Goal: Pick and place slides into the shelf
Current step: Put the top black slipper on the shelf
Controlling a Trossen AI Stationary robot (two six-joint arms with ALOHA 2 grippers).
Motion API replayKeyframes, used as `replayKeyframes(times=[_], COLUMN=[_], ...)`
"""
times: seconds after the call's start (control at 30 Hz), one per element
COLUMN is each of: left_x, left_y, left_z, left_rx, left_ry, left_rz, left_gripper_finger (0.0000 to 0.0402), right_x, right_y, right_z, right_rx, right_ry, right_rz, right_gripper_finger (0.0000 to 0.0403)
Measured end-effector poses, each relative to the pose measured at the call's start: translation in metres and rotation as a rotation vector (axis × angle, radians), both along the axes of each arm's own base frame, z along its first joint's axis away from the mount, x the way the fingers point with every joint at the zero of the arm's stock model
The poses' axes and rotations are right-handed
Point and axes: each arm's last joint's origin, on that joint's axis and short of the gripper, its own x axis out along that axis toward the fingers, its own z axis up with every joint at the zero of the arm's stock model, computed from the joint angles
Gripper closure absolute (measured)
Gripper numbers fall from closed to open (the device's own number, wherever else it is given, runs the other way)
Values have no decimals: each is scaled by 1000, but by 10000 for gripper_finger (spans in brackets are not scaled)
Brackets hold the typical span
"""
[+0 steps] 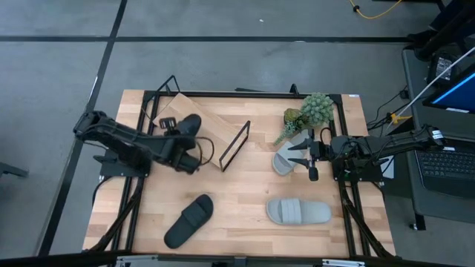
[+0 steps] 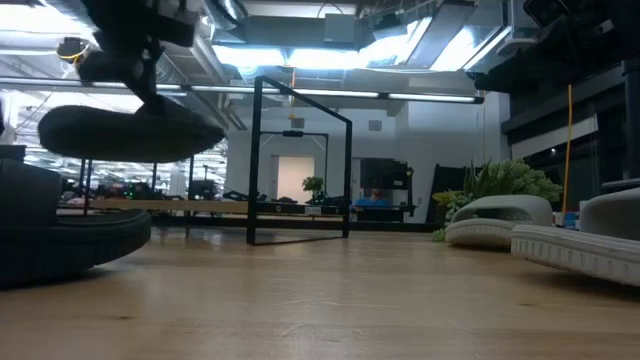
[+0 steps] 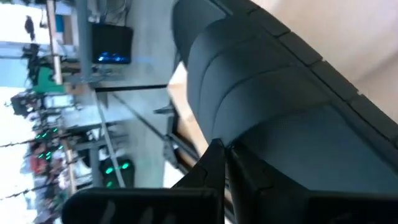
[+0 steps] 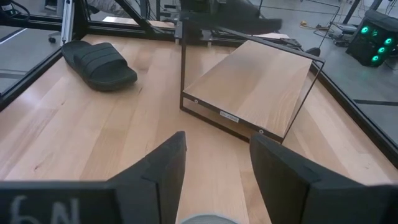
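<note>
Overhead, low and wrist views of a two-arm station at a wooden tabletop (image 1: 237, 200). The left gripper (image 1: 194, 146) is closed on a black slide (image 1: 189, 124), pinching it and carrying it above the shelf (image 1: 199, 122); in the low view this slide (image 2: 125, 132) hangs clear of the surface, and in the left wrist view its ribbed black strap (image 3: 273, 106) fills most of the frame just beyond the gripper's pressed-together fingers (image 3: 214, 168). The shelf is a light wooden board inside a thin black wire frame, lying at the far left part of the tabletop, with one rectangular end loop (image 1: 235, 144) standing upright on its right end; the right wrist view shows the same board (image 4: 252, 87) and frame from across the tabletop. A second black slide (image 1: 189, 220) lies flat on the near left part of the tabletop. One grey slide (image 1: 298, 212) lies flat at the near right. The other grey slide (image 1: 286, 157) rests just beside a small green plant (image 1: 308, 113). The right gripper (image 1: 312, 157) hovers over this slide with its fingers (image 4: 161, 171) spread apart, holding nothing.
</note>
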Motion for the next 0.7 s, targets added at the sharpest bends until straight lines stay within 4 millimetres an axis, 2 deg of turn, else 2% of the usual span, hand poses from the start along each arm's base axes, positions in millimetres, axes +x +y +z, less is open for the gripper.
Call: replayKeyframes(times=[0.47, 0.7], left_x=[5, 15], left_y=[52, 76], left_z=[2, 0], left_rx=[106, 83], left_ry=[198, 193], left_rz=[6, -4], left_gripper_finger=[401, 401], right_x=[0, 0], right_y=[0, 0], right_z=[0, 0], right_rx=[-3, -38], right_ry=[0, 2], right_rz=[1, 11], right_gripper_finger=[223, 223])
